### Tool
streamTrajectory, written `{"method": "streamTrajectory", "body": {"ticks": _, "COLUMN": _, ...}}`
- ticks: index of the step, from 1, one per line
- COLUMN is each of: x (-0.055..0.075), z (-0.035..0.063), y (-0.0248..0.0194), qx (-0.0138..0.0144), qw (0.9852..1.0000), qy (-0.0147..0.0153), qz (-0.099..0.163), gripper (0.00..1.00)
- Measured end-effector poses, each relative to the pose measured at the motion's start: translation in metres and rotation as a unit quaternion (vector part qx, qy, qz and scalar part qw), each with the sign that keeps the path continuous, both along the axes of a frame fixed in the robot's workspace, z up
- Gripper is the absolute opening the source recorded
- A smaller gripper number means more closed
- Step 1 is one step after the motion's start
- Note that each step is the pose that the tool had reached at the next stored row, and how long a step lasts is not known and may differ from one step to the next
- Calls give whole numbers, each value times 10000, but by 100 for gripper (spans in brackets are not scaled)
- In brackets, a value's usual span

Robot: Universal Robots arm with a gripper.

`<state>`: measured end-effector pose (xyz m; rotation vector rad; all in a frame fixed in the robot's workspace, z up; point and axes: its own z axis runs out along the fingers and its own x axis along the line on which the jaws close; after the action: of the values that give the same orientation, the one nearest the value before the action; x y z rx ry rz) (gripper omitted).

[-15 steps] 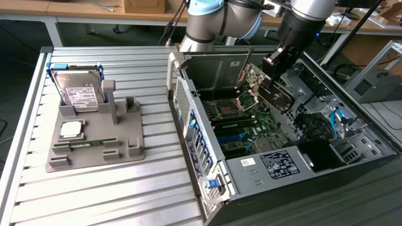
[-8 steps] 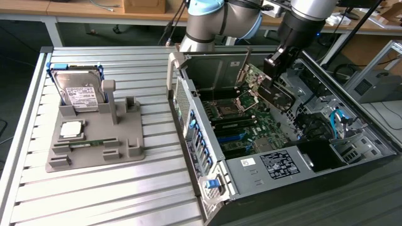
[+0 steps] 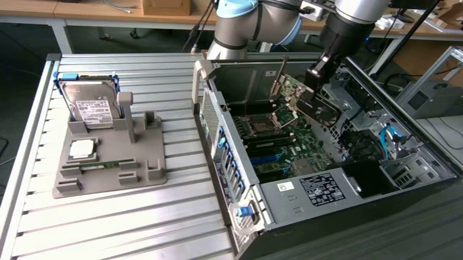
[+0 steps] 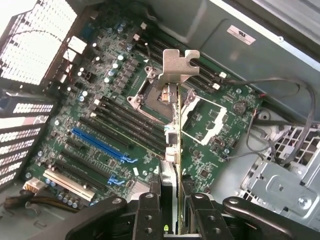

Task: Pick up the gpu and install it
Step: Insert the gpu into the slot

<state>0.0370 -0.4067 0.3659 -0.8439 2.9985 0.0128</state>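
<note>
on the exterior view's left a gray holder sits on the metal table, with the silver hard drive standing up in it and the thin green memory stick lying flat near its front. to the right of it is the open computer case with the green board inside. above that board the claw is clenched on the gpu, which hangs tilted inside the case, its silver bracket at the end away from the claw.
</note>
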Motion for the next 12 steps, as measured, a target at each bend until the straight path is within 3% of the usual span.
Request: {"method": "streamTrajectory", "body": {"ticks": 12, "x": 0, "z": -1, "y": 0, "qx": 0, "qw": 9982, "qy": 0, "qz": 592, "gripper": 27}}
